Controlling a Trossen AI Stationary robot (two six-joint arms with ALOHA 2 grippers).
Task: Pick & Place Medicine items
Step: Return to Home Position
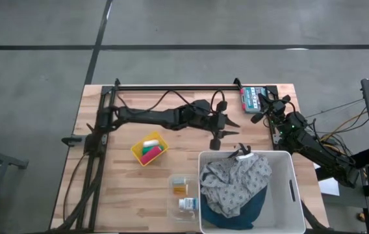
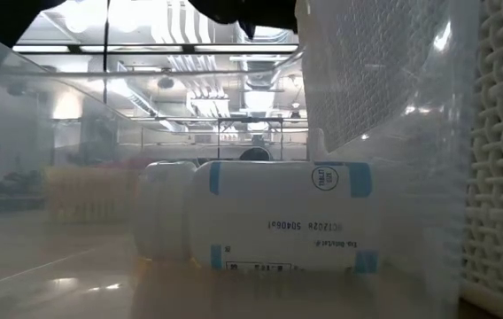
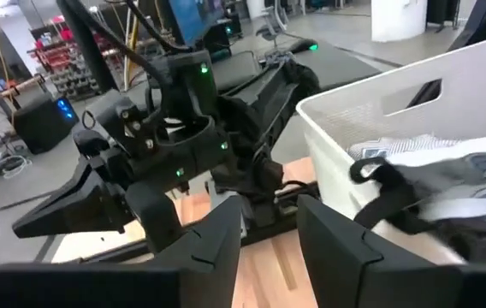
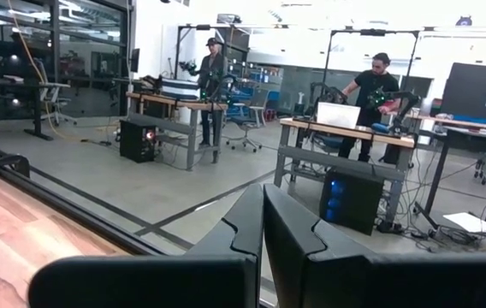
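In the high view a clear tray (image 1: 183, 195) near the table's near edge holds both medicine items: the orange-amber item (image 1: 181, 187) and the white bottle with blue print (image 1: 188, 204). The low view shows the bottle (image 2: 278, 217) lying on its side behind the clear wall. My left gripper (image 1: 231, 135) (image 3: 269, 235) is mostly shut over the table's middle, just beyond the white basket's far rim (image 1: 236, 155), touching nothing. My right gripper (image 1: 262, 107) (image 4: 263, 227) is shut at the far right corner, pointing off the table.
The white basket (image 3: 371, 94) holds a grey patterned cloth (image 1: 233, 182) over a blue cloth (image 1: 236, 218). A yellow bin (image 1: 149, 148) with small white, pink and green items sits left of centre. A teal box (image 1: 251, 97) lies by my right gripper. People stand at desks in the room beyond.
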